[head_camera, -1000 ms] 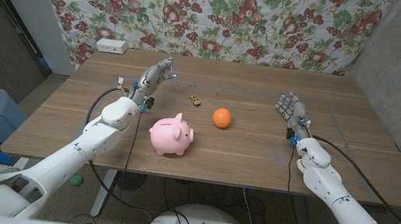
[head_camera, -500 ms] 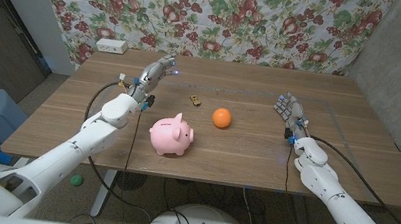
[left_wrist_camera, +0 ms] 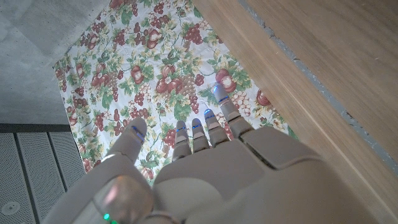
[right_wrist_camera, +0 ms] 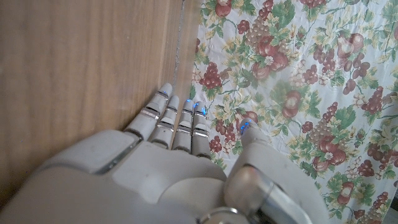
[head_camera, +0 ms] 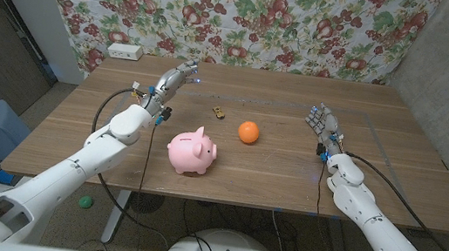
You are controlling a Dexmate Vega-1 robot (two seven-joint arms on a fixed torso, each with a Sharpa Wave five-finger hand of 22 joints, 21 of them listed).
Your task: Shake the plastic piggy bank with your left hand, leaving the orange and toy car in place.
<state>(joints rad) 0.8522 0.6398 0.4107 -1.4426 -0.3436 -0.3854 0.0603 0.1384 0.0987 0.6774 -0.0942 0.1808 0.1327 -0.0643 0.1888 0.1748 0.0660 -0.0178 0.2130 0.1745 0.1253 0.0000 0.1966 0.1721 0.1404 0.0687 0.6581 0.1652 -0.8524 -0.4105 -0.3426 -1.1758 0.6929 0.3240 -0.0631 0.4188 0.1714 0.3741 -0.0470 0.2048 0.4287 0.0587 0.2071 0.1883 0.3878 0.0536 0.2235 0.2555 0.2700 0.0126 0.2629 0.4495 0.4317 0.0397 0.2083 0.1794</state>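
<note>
Left robot hand risen slightly, piggy bank snout facing right

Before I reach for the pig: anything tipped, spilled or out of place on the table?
Nothing stands out. The piggy bank stands upright, the orange and toy car sit apart behind it, and both hands, left and right, hold nothing.

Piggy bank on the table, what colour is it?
Pink all over; the piggy bank shows best in the head view, standing near the table's front edge.

Even bright light, soft shadows; wrist views slightly soft
</note>
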